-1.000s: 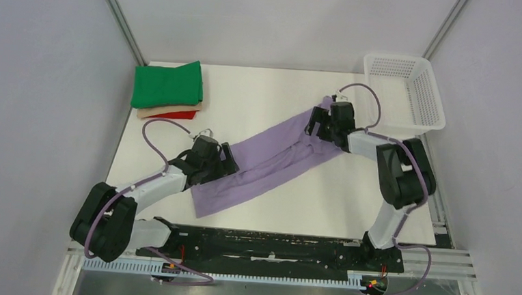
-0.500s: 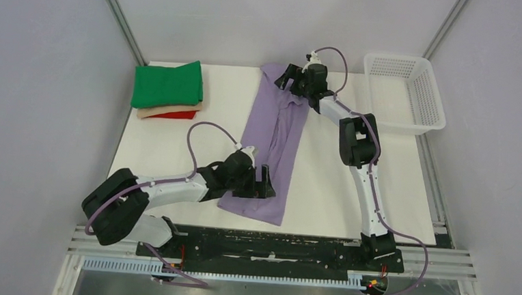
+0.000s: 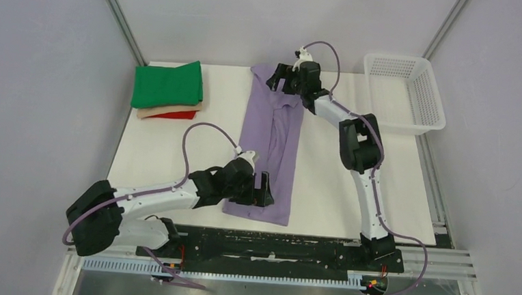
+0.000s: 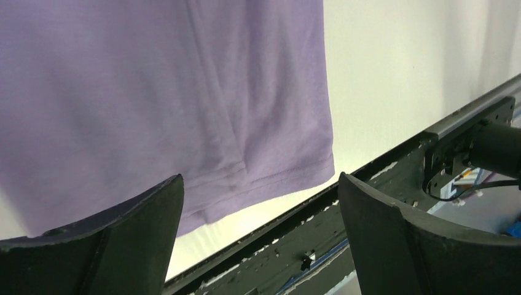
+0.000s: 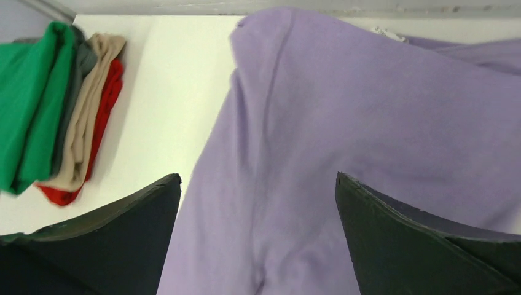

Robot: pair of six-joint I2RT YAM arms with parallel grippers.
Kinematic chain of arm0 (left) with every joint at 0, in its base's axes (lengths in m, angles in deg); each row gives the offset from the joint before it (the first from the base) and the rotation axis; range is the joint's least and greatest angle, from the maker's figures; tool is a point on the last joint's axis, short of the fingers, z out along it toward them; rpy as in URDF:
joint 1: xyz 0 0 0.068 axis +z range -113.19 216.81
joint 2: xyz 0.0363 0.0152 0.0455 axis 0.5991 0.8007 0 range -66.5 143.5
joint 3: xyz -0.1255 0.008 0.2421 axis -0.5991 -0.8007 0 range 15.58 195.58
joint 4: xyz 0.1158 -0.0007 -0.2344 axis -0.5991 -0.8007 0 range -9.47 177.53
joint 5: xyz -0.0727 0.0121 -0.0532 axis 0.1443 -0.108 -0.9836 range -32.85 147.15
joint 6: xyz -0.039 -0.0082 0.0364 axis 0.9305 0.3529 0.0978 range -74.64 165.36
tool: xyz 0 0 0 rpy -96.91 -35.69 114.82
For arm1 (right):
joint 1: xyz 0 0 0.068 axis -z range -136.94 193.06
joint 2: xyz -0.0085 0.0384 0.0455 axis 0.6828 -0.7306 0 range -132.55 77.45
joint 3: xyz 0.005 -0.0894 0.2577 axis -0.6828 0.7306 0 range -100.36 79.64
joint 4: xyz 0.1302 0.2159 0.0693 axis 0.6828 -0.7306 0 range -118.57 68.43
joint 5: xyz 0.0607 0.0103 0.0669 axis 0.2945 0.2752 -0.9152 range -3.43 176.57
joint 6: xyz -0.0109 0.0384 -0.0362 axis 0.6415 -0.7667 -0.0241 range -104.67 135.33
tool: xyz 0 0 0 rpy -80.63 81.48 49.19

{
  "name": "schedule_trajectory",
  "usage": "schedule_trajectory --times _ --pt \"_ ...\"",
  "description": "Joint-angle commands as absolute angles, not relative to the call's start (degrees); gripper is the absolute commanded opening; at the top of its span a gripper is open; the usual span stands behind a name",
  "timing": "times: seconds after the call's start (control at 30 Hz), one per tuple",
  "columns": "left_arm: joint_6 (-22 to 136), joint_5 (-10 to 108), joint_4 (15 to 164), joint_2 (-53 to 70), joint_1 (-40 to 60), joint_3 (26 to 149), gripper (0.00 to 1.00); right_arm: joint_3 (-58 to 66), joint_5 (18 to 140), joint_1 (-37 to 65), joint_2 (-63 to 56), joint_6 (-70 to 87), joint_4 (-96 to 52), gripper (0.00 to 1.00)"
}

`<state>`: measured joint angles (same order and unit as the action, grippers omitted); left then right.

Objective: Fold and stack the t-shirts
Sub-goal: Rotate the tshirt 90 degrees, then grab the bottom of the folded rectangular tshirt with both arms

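A lavender t-shirt (image 3: 272, 138) lies flat as a long narrow strip running from the table's far edge to its near edge. My left gripper (image 3: 264, 189) sits at the shirt's near hem, open, with the hem (image 4: 270, 178) just ahead of its fingers and nothing between them. Over the shirt's far end my right gripper (image 3: 280, 79) stands open, the purple cloth (image 5: 368, 110) spread beneath its jaws. Folded green (image 3: 168, 84), beige (image 3: 172, 106) and red (image 3: 176, 115) t-shirts are stacked at the far left, also seen as a stack (image 5: 37, 104) in the right wrist view.
A white mesh basket (image 3: 404, 91) stands at the far right corner. The black mounting rail (image 4: 381, 203) runs along the table's near edge just beyond the shirt's hem. Grey walls close in both sides.
The lavender shirt has swung from a diagonal to a lengthwise lie. My right gripper moved left along the far edge; my left gripper moved right toward the near hem.
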<state>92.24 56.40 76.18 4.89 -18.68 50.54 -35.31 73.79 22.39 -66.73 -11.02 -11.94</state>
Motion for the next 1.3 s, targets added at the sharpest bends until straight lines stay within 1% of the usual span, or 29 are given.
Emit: schedule_trajectory --times 0.0,0.07,0.13,0.2,0.3,0.4,0.47,0.53,0.67,0.83,0.9,1.07,1.1,1.13,1.2,1.27 --pt "93.6 68.5 61.9 -3.4 -18.8 54.3 1.00 -24.2 77.7 20.4 -43.8 5.1 -8.9 0.98" --pt "94.8 72.5 56.4 -7.5 -18.5 53.7 1.00 -14.9 79.5 19.6 -37.5 10.2 -6.9 0.98" --pt "96.3 73.8 53.6 -11.2 -18.1 52.1 1.00 -6.8 79.2 19.2 -31.8 12.2 -7.1 0.98" --pt "97.9 73.3 52.6 -14.3 -17.7 49.9 1.00 2.1 77.0 18.4 -25.6 13.2 -7.6 0.98" --pt "98.7 71.1 53.5 -17.2 -16.7 46.2 0.99 16.5 79.1 14.8 -15.6 14.8 -8.6 0.98" --pt "99.5 68.5 56.2 -16.4 -15.1 43.9 0.90 31.1 80.6 10.6 -5.8 13.6 -6.5 0.98" --pt "100.0 67.2 57.8 -14.8 -14.3 43.1 0.82 38.8 80.9 8.8 -0.1 10.3 -6.0 0.98" --pt "99.7 65.7 59.0 -13.3 -13.1 42.7 0.74 44.0 80.4 6.9 3.5 7.6 -6.1 0.98" --pt "98.9 63.2 60.4 -11.4 -10.5 41.1 0.61 48.4 79.8 1.5 9.1 6.5 -11.6 0.98" --pt "97.9 61.4 60.5 -10.8 -8.3 39.1 0.49 51.9 80.5 -2.6 14.9 3.9 -16.7 0.98" --pt "97.7 60.9 60.4 -10.6 -8.1 38.9 0.39 52.1 80.9 -4.3 15.7 4.4 -20.1 0.97" --pt "97.6 62.3 58.2 -10.7 -7.9 39.1 0.06 51.1 80.4 -11.7 14.6 7.7 -26.9 0.94" --pt "97.7 62.5 58.1 -10.9 -7.9 39.1 0.03 50.6 81.3 -14.1 13.8 8.3 -28.4 0.93" --pt "97.7 62.3 58.1 -11.1 -7.9 39.1 0.02 50.2 83.0 -16.3 13.0 9.2 -29.3 0.92" --pt "97.9 61.7 58.2 -11.6 -7.9 39.0 0.02 49.8 86.2 -20.6 11.7 10.2 -30.3 0.89" --pt "98.2 61.2 58.2 -11.8 -7.9 38.9 0.02 49.8 89.0 -22.5 10.2 10.8 -30.5 0.85"
